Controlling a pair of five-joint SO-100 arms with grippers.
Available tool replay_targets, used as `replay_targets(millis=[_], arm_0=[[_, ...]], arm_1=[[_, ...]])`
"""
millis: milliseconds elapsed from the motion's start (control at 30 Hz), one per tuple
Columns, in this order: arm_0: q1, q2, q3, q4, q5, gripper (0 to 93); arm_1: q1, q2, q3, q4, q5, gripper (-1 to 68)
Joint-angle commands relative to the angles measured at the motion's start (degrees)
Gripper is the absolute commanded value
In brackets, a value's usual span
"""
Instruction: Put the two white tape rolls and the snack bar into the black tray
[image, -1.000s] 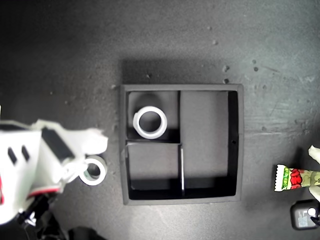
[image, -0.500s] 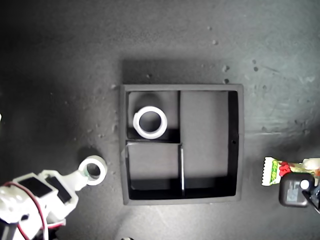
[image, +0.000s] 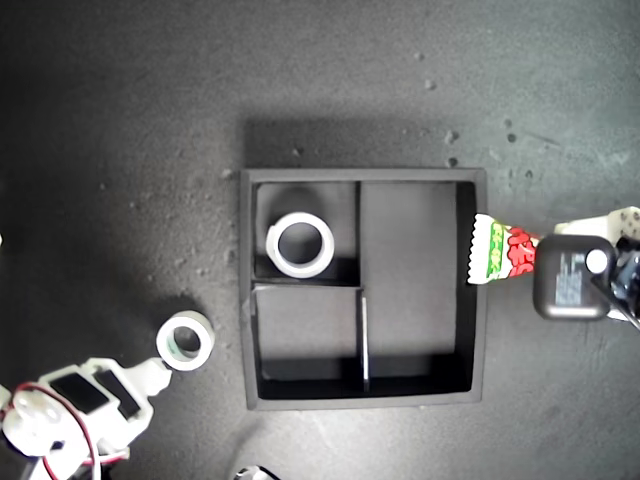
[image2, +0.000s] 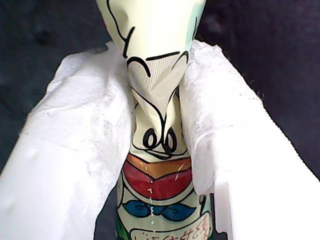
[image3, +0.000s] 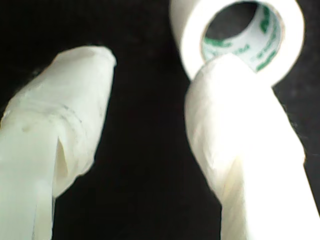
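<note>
Exterior view: black tray (image: 243, 300) sits mid-frame on a dark speckled tabletop (image: 120, 120). Wider white tape roll (image: 300, 244) lies flat in the small square section nearest the view's upper left; the other small section and the long section hold nothing. Smaller tape roll (image: 186, 340) with green-printed core lies on the tabletop just off the tray's wall on the view's left. My second gripper (image3: 147, 70) has its padded fingers (image3: 60, 125) spread apart, one tip overlapping that roll's rim, nothing gripped. My first gripper (image2: 157, 117) is clamped on the snack bar (image: 497, 250) from both sides; the bar's crimped end overlaps the tray wall on the exterior view's right.
</note>
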Motion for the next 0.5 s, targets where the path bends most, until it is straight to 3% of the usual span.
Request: replay_targets(millis=[0, 100, 200, 333, 467], arm_0=[[-0.79, -0.79, 0.0, -2.29, 1.14, 11.6], [-1.58, -2.9, 0.97, -4.31, 0.79, 11.7], [-2.55, -4.48, 2.46, -5.89, 0.26, 11.9], [-3.96, -3.78, 7.56, -10.02, -1.05, 11.9], [-4.48, -1.67, 12.3, -14.77, -1.32, 11.9]], arm_1=[[1.49, 0.79, -8.09, -3.87, -24.96, -0.5], [-0.7, -2.64, -15.64, -3.87, -41.22, -0.5], [-2.9, -12.3, -28.3, 2.11, -53.53, -0.5], [-4.39, -26.46, -46.32, 11.69, -60.56, -0.4], [-4.57, -29.88, -49.83, 13.18, -62.67, -0.4]])
